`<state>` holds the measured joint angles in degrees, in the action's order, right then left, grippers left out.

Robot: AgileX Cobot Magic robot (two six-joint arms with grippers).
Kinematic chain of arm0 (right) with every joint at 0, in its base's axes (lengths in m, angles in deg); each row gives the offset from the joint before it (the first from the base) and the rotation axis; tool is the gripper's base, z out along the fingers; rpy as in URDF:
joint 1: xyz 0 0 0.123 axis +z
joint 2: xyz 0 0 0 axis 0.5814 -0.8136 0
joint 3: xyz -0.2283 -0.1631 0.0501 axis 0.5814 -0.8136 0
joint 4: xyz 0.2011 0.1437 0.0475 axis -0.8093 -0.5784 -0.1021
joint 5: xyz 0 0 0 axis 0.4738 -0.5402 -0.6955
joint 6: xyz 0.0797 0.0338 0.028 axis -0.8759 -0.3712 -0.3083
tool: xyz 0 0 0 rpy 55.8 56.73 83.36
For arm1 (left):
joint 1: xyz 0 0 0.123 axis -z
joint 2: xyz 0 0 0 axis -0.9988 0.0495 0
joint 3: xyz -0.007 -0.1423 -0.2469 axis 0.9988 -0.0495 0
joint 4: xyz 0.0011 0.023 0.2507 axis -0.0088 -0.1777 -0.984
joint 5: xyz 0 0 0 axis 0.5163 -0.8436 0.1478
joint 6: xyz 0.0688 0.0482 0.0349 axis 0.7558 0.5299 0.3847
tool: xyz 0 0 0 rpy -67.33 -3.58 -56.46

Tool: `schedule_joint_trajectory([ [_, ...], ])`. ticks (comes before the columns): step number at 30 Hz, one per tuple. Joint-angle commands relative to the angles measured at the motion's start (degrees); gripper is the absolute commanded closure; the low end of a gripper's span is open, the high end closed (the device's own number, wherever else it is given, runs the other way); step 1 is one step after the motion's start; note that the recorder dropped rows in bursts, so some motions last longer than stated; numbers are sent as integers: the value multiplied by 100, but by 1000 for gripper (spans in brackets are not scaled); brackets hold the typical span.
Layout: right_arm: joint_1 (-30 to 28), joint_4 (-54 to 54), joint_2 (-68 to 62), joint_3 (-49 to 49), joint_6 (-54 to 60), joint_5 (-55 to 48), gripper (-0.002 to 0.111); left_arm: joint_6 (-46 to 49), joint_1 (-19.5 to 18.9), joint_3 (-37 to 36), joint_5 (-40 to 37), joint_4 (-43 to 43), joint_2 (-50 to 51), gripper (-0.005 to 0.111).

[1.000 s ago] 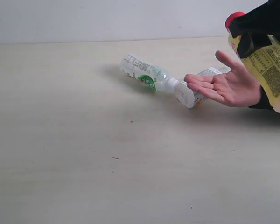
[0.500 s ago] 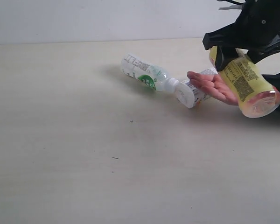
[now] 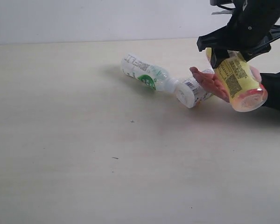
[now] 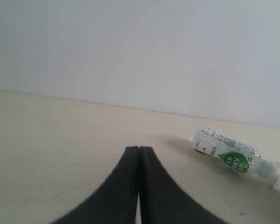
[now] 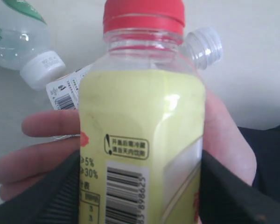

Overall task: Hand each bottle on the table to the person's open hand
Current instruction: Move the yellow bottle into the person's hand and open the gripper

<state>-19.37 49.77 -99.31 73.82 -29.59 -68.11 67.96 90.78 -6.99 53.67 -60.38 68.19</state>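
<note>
The right hand [image 3: 232, 52] was closed on the yellow bottle [image 3: 238, 81], its two fingers pressed to opposite sides of the bottle's body below the red cap [image 5: 143, 16]. The bottle hung tilted, base lower and turned toward the exterior camera, directly over the person's open palm [image 3: 210, 83]. In the right wrist view the person's fingers showed on one side of the bottle and the heel of the palm on the other. Whether bottle and palm touched could not be told.

On the table [image 3: 84, 154], a clear bottle with a green-and-white label [image 3: 147, 74] lay on its side. Its white cap pointed at a second clear bottle [image 3: 192, 92], which lay just beside the person's fingertips and was partly hidden behind them.

The left hand [image 4: 139, 156] was away from the bottles, its fingers pressed together with nothing between them.
</note>
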Motion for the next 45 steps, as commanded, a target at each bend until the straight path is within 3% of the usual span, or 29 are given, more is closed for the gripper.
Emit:
schedule_joint_trajectory([
  [1,-32,100,-49,70,-92,268,108,-3,38,3,-4,-28,-39,104],
  [13,-32,113,-366,70,-92,414,108,-3,38,3,-4,-28,-39,104],
  [31,-32,255,-366,70,-92,425,55,-3,38,3,-4,-28,-39,104],
  [45,-32,422,-403,70,-92,684,51,-3,38,3,-4,-28,-39,104],
])
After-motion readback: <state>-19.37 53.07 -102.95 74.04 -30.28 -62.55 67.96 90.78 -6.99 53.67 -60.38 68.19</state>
